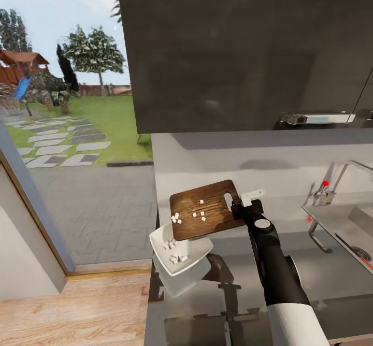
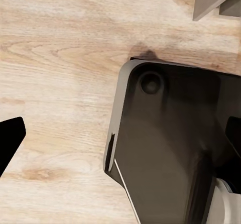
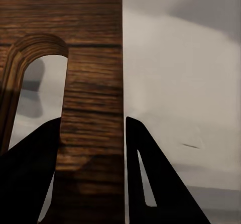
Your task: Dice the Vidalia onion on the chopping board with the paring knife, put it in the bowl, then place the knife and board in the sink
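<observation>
My right gripper (image 1: 239, 207) is shut on the dark brown chopping board (image 1: 204, 211) at its slot-handle end and holds it lifted and tilted toward the white bowl (image 1: 199, 250). White diced onion pieces (image 1: 197, 214) lie scattered on the board, and more pieces (image 1: 170, 244) lie in the bowl on the grey countertop (image 1: 321, 278). In the right wrist view the fingers (image 3: 35, 169) pinch the board (image 3: 90, 58) beside its slot. The left gripper (image 2: 125, 127) stands open above the wooden floor and my dark base. The paring knife is out of view.
The steel sink (image 1: 347, 221) with its chrome tap and red knob (image 1: 325, 184) lies to the right of the board. A dark wall cabinet (image 1: 248, 51) hangs above the counter. A large window (image 1: 62, 128) onto a garden stands at left.
</observation>
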Controlling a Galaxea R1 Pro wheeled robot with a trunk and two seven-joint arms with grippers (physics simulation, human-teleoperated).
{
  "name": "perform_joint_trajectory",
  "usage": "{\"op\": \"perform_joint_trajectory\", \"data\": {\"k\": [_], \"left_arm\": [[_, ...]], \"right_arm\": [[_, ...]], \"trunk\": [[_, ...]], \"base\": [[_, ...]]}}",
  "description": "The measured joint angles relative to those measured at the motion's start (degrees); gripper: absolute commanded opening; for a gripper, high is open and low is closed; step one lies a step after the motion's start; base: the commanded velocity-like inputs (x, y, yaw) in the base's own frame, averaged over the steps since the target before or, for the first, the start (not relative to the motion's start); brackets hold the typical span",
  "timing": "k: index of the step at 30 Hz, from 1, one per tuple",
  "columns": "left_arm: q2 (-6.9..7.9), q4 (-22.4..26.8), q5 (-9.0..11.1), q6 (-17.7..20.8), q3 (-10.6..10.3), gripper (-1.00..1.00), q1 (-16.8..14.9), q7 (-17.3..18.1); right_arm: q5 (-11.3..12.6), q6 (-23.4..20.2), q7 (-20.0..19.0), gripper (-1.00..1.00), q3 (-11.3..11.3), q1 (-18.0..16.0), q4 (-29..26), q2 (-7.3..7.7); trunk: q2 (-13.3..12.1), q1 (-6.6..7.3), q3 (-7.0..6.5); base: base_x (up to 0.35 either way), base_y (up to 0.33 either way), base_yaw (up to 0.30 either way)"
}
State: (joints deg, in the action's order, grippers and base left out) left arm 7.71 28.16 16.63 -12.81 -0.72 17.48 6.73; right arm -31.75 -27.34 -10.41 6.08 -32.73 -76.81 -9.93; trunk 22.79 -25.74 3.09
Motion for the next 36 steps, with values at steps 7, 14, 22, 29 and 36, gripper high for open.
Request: {"op": "perform_joint_trajectory", "data": {"k": [7, 14, 22, 29, 36], "left_arm": [[0.00, 0.0, 0.0, 0.0, 0.0, 1.00, 0.0, 0.0], [0.00, 0.0, 0.0, 0.0, 0.0, 1.00, 0.0, 0.0], [0.00, 0.0, 0.0, 0.0, 0.0, 1.00, 0.0, 0.0], [0.00, 0.0, 0.0, 0.0, 0.0, 1.00, 0.0, 0.0], [-0.02, 0.0, 0.0, 0.0, 0.0, 1.00, 0.0, 0.0]], "right_arm": [[-0.1, -0.1, 0.0, -1.00, 0.0, 0.0, 0.0, 0.00], [-0.2, -0.2, 0.0, -1.00, 0.0, 0.0, 0.0, 0.00], [-0.3, -0.2, 0.0, -1.00, -0.1, 0.0, 0.0, 0.00], [-0.3, -0.4, 0.0, -1.00, -0.1, 0.0, 0.0, 0.23], [-3.3, -0.4, 0.0, -1.00, -0.1, 0.0, 0.0, 0.16]], "trunk": [[0.0, 0.00, 0.00], [0.0, 0.00, 0.00], [0.0, 0.00, 0.00], [0.0, 0.00, 0.00], [0.0, 0.00, 0.00]], "base": [[0.000, 0.000, 0.000], [0.000, 0.000, 0.000], [0.000, 0.000, 0.000], [0.000, 0.000, 0.000], [0.000, 0.000, 0.000]]}}
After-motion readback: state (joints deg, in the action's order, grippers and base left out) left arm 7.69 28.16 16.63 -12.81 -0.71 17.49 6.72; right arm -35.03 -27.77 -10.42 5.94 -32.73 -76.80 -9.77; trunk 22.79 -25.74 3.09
